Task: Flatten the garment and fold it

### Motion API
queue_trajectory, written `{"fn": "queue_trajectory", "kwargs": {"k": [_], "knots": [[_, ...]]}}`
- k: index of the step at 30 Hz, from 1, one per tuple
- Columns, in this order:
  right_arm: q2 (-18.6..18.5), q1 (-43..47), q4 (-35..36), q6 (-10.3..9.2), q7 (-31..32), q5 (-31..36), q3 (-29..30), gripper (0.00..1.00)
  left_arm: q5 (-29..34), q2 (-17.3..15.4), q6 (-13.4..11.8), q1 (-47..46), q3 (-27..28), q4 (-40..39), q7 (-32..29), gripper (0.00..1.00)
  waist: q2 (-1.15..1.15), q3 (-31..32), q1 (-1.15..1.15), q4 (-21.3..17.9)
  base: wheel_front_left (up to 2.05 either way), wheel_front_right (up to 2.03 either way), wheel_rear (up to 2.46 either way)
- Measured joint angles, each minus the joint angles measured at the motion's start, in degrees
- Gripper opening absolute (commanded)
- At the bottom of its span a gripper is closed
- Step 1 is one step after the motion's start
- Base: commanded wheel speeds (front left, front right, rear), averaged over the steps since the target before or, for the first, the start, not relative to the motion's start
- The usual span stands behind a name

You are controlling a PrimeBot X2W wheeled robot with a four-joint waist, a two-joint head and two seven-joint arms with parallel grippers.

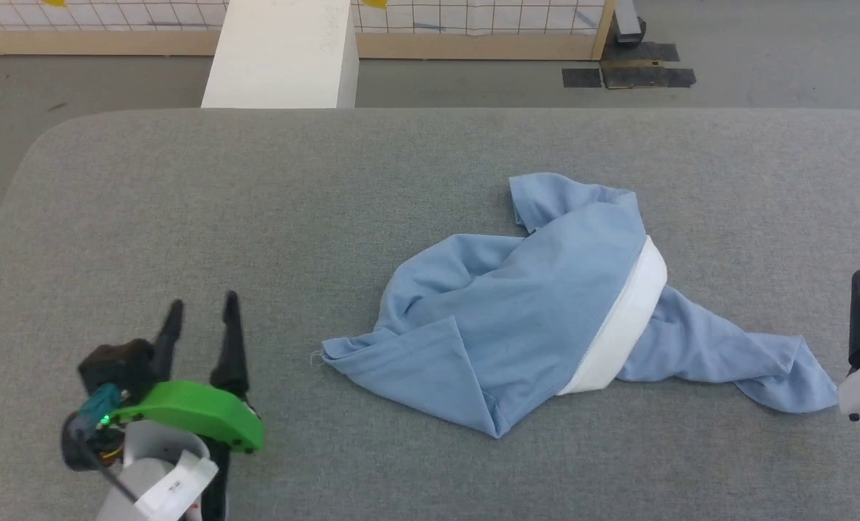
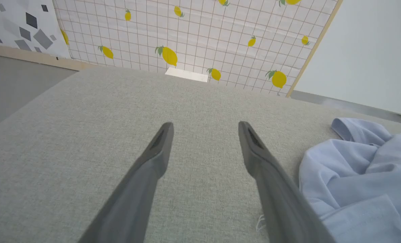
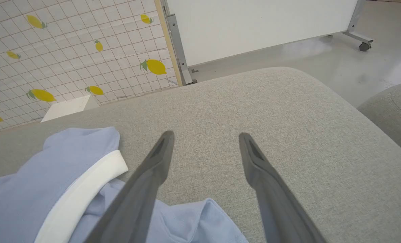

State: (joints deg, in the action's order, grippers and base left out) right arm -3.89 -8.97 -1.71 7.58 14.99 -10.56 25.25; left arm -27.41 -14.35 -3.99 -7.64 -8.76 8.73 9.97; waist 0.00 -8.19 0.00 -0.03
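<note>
The right gripper [image 3: 206, 134] has its two dark fingers spread wide with nothing between them. It is raised well over the table at the shirt's right end. In its wrist view a blue fold lies under the left finger and bare grey cloth under the other. The left gripper [image 1: 203, 300] is just as wide and just as empty, standing over bare table to the left of the heap and clear of it.

Between the two, the light blue polo shirt [image 1: 516, 318] lies crumpled on the grey padded table [image 1: 256, 181], a little right of the middle. Its white collar band [image 1: 628, 318] runs slantwise across the bundle. A twisted tail of fabric [image 1: 748, 362] trails toward the right gripper, and a folded-over corner [image 1: 372, 354] points toward the left one.

Flattening looks barely begun to me, as no part of the shirt lies smooth. I'd have each gripper pinch low on an outer edge, taking a single layer rather than the thick middle. They could then lift a little and draw apart evenly so the twist under the collar unwinds. The knit will likely stretch and may drag on the cloth tabletop, so a gentle, level pull seems wiser than a tug. There is plenty of open table on the left to spread into.
</note>
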Motion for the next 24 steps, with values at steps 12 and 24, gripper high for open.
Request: {"fn": "queue_trajectory", "kwargs": {"k": [12, 24], "knots": [[0.7, -0.2, -1.1, 0.00, -0.4, 2.0, -1.5, 1.00, -1.3, 0.4, 0.8, -13.8, -13.9, 3.2, -40.7, 1.00, 0.00, -1.9, 0.00, 1.3, 0.00, 0.00, 0.00], [0.9, -1.4, -1.6, 0.00, -0.9, 2.1, -2.8, 1.00, -0.3, -1.5, 2.8, -19.8, -20.6, 8.9, -59.4, 0.34, 0.00, -5.1, 0.00, -0.1, 0.00, 0.00, 0.00]]}}
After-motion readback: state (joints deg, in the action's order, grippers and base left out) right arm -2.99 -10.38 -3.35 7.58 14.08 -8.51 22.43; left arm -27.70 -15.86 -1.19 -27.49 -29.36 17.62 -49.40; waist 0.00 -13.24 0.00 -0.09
